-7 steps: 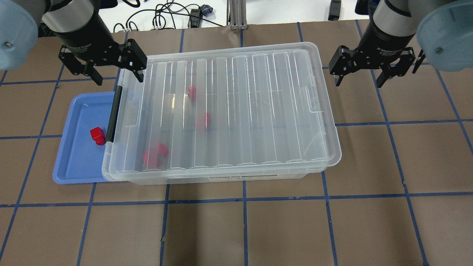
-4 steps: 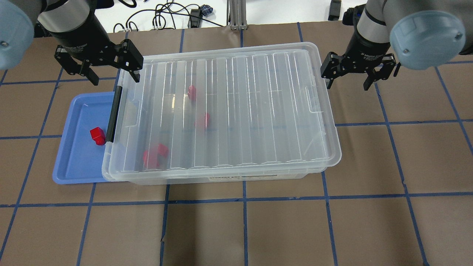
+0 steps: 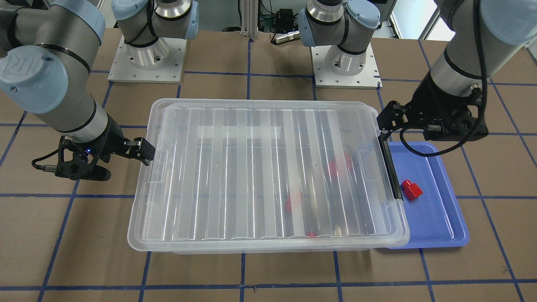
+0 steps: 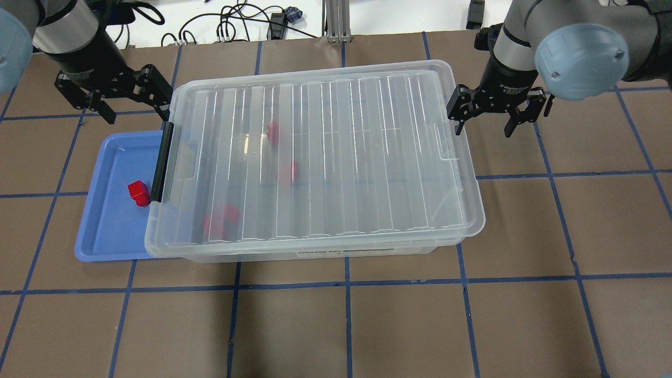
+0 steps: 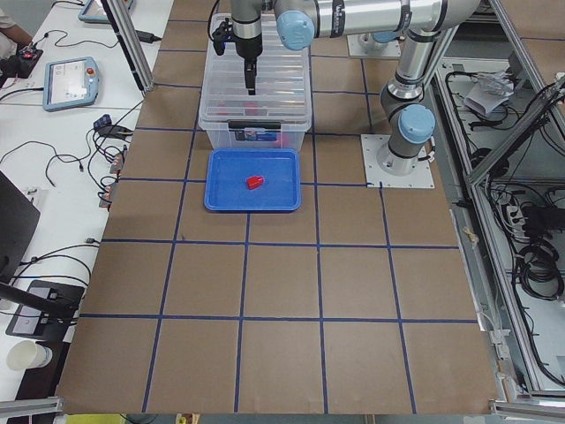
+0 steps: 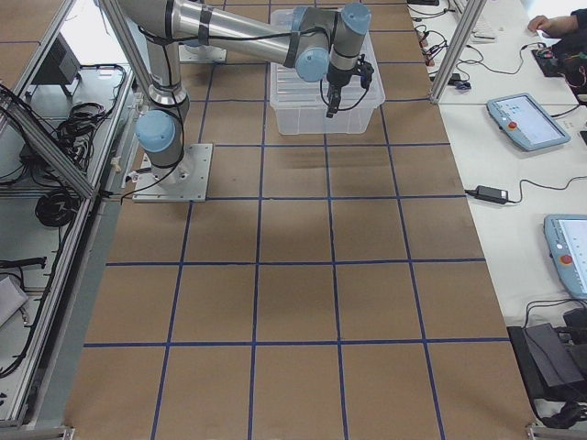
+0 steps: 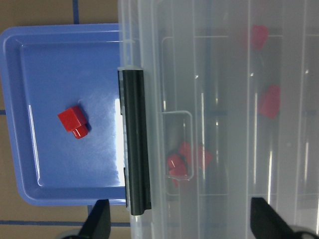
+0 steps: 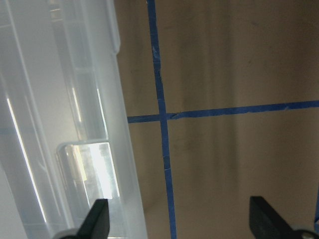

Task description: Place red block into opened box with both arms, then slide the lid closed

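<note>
One red block (image 4: 138, 192) lies on the blue tray (image 4: 105, 231), just left of the box's black bar (image 4: 164, 163). The clear box (image 4: 315, 255) carries the ribbed lid (image 4: 367, 157) over nearly all of its top. Several more red blocks (image 4: 220, 220) show blurred through the lid. My left gripper (image 4: 137, 110) hangs open and empty at the box's far left corner, beyond the tray. In the left wrist view the red block (image 7: 73, 121) lies left of the bar. My right gripper (image 4: 484, 126) is open and empty beside the lid's right end.
The blue tray stands against the box's left end. Brown table paper with a blue tape grid (image 4: 346, 283) surrounds the box. Cables (image 4: 236, 26) lie on the white surface beyond the far table edge.
My left gripper has drawn back to the left, off the lid's corner. The right gripper has moved left, closer to the lid's right end. Box, lid and blocks have not moved.
</note>
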`<state>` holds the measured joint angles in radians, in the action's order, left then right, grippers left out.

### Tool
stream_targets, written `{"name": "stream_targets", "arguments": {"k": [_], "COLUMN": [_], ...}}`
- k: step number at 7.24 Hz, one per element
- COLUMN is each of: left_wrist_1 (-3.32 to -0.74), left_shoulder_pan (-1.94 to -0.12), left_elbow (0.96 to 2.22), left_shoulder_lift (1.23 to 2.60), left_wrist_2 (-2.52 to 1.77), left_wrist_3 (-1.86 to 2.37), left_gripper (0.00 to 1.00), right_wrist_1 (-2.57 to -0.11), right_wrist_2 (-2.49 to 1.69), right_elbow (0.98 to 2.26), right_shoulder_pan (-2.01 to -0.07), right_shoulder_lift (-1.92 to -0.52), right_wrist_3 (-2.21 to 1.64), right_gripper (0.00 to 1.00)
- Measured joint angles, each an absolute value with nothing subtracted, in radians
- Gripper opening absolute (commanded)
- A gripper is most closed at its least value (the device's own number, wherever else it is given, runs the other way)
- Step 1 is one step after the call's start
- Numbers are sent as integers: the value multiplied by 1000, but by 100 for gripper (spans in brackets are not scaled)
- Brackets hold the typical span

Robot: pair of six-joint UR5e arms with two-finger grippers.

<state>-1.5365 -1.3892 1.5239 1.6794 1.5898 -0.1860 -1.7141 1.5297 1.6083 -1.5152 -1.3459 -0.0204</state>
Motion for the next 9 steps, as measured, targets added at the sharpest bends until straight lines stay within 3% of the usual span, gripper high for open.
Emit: {"name": "stream_targets", "arguments": {"k": [6, 9], "left_wrist_1": [-1292, -1147], "left_shoulder_pan": [-1227, -1164], "left_elbow": [1569, 1666], "left_shoulder_lift": [1846, 1894], "left_wrist_2": [1613, 1644], "left_wrist_3": [-465, -496], "left_gripper": [100, 100], "right_wrist_1": [-1725, -1723], "right_wrist_2": [1519, 1520], "right_elbow": [1612, 1612], "right_shoulder_pan": [-1511, -1470], "right_shoulder_lift": [-1315, -1314], "right_wrist_3": [-1, 3], "right_gripper": [100, 100]}}
